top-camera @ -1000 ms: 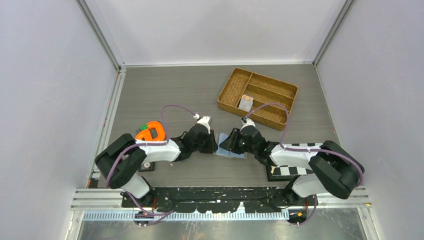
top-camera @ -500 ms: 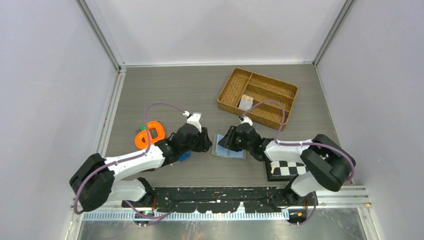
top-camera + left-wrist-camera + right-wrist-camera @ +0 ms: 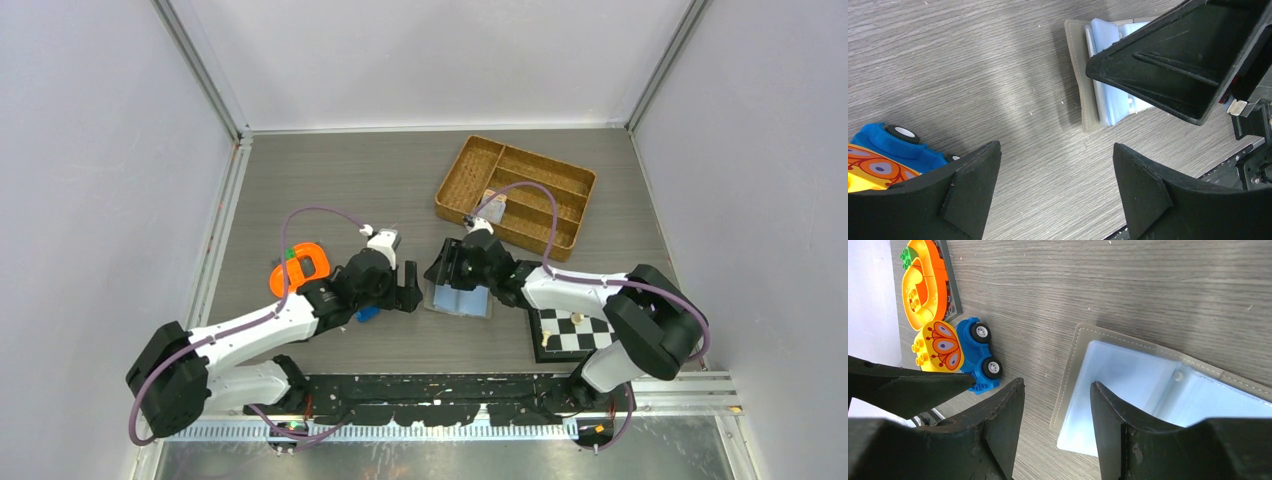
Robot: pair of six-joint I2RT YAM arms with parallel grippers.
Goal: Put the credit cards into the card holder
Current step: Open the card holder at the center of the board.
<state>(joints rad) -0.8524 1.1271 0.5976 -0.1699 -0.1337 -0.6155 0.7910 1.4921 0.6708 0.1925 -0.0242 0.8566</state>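
Observation:
The card holder [image 3: 462,301] lies open on the table, grey rim out and light blue pockets up; it also shows in the left wrist view [image 3: 1108,102] and the right wrist view [image 3: 1128,375]. My left gripper [image 3: 405,296] [image 3: 1057,147] hovers open just left of the holder, over bare table, with nothing between its fingers. My right gripper [image 3: 445,272] [image 3: 1058,384] hangs open over the holder's left edge, also with nothing in it. A small pale rectangular thing [image 3: 493,207], possibly the credit cards, lies in the wicker tray [image 3: 560,190].
An orange toy [image 3: 300,265] [image 3: 923,285] on a dark tile stands to the left. A blue toy car [image 3: 368,313] [image 3: 898,145] [image 3: 973,352] sits by the left arm. A small chessboard [image 3: 572,332] lies near the right arm's base.
The left arm pulled back leftward off the holder and its jaws opened wide. The right gripper shifted left and toward the back, off more of the holder, and opened more, uncovering the chessboard.

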